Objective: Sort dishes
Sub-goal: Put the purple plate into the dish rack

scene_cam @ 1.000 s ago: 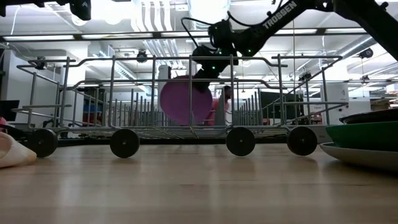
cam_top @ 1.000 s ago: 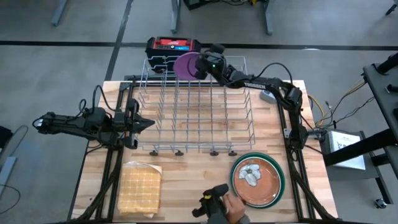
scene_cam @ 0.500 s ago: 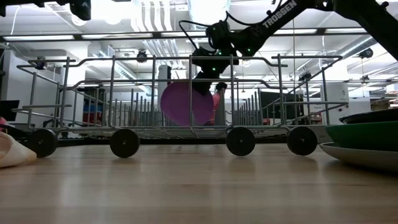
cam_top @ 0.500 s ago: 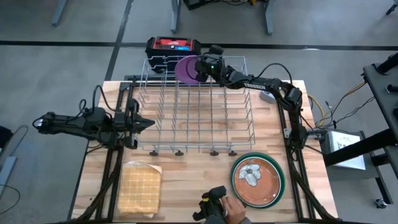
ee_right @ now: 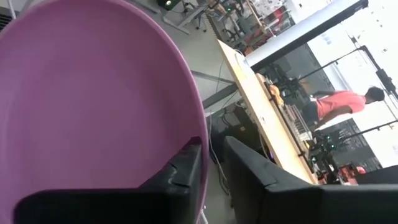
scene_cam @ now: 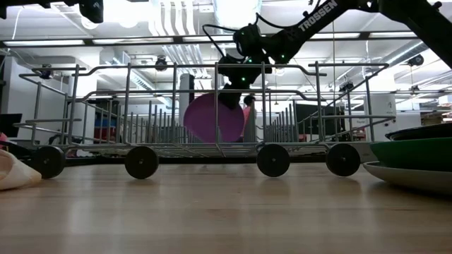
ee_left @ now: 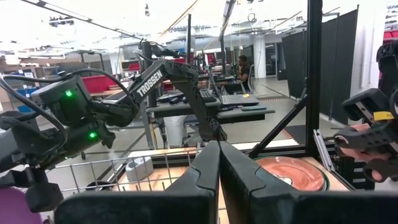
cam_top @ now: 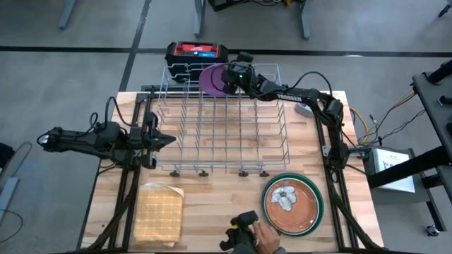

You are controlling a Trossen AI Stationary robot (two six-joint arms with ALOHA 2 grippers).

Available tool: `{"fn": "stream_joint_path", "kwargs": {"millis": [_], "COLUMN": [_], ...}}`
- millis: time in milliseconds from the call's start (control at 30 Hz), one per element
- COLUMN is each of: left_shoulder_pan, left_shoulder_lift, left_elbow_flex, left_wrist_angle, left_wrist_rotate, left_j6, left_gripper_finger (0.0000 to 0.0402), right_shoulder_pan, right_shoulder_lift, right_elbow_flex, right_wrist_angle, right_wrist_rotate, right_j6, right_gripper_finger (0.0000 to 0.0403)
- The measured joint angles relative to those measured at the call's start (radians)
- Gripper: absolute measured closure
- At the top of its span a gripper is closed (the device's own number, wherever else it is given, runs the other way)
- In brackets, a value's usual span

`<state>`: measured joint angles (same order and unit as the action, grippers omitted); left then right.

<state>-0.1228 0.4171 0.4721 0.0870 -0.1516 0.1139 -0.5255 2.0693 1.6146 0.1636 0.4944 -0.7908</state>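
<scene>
High view: wood surface [cam_top: 212, 194], wire rack [cam_top: 222, 123] at far edge; right gripper [cam_top: 227, 76] fingers around purple plate [cam_top: 210, 77]; left gripper [cam_top: 168, 140] fingers clenched; grey concrete floor.

The purple plate [scene_cam: 214, 118] now stands lower and a little farther right in the rack [scene_cam: 127, 113] than a second ago. The right tool [ee_right: 211, 171] has eased its fingers slightly apart at the plate's rim, no longer pinched tight.

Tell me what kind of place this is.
Probably a robotics lab or workshop: two robot arms work over a wooden table with a wire dish rack, and desks with a laptop stand behind.
</scene>
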Motion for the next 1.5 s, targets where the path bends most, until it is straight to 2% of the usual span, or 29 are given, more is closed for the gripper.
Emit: {"fn": "stream_joint_path", "kwargs": {"millis": [567, 967, 1267, 1500], "left_shoulder_pan": [0.0, 0.0, 0.0, 0.0], "left_shoulder_lift": [0.001, 0.001, 0.001, 0.001], "left_elbow_flex": [0.0, 0.0, 0.0, 0.0], "left_wrist_angle": [-0.008, -0.015, -0.016, -0.02], "left_wrist_rotate": [0.0, 0.0, 0.0, 0.0], "left_j6": [-0.001, -0.002, -0.002, -0.003], "left_gripper_finger": [0.0401, 0.0401, 0.0401, 0.0401], "right_shoulder_pan": [0.011, 0.047, 0.054, 0.057], "right_shoulder_lift": [0.0, 0.0, 0.0, -0.005], "right_elbow_flex": [0.0, 0.0, 0.0, 0.0], "right_wrist_angle": [-0.009, -0.011, -0.013, -0.037], "right_wrist_rotate": [0.076, 0.133, 0.19, 0.191], "right_j6": [-0.06, -0.146, -0.155, -0.135], "right_gripper_finger": [0.0224, 0.0164, 0.0123, 0.0086]}}
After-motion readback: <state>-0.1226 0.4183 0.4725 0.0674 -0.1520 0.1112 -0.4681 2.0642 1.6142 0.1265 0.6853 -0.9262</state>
